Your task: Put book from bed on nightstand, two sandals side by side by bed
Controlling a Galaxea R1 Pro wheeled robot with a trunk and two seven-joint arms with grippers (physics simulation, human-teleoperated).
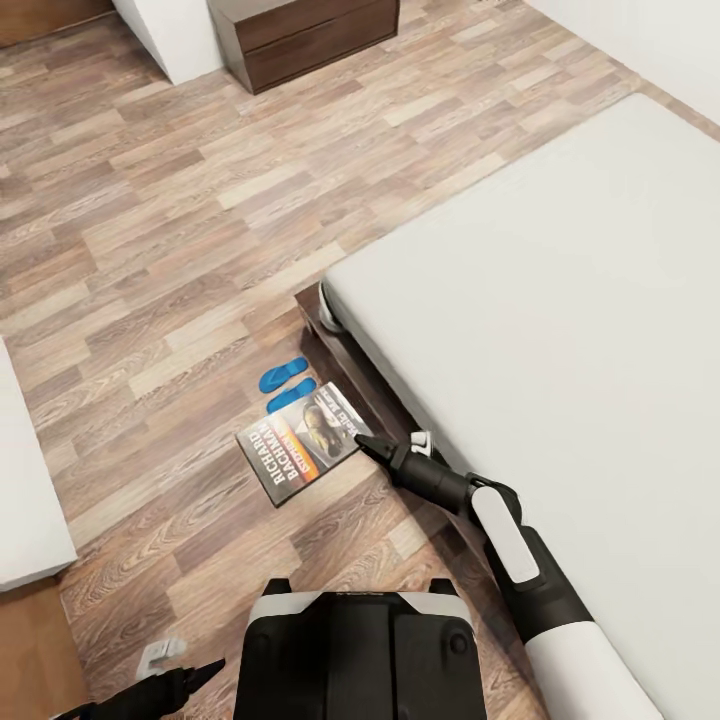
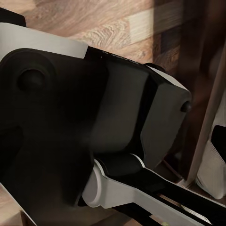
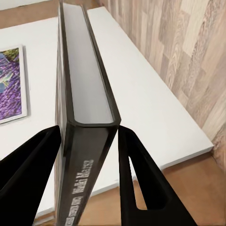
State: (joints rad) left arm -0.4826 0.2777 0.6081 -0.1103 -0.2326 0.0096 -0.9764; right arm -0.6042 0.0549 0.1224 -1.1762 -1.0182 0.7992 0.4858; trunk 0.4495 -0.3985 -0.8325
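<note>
The floor of brown wood planks spreads across most of the head view. The bed takes up the right side, its pale grey mattress on a dark frame whose corner shows near the middle. A dark cabinet stands against the far wall, well apart from the bed, with a white block just beside it. The robot's black and white trunk sits at the lower edge.

The right arm reaches forward along the bed's edge. Its gripper is clamped on the book at one edge, and the book hangs over the floor just beside the bed frame, cover up and lettering visible. In the right wrist view the two black fingers press either side of the book, seen edge-on with its white pages showing.

Two blue sandals lie side by side on the floor, near the bed's corner and just beyond the book.

The left gripper sits low by the trunk; whether it is apart or together cannot be told. The left wrist view shows the trunk up close.
</note>
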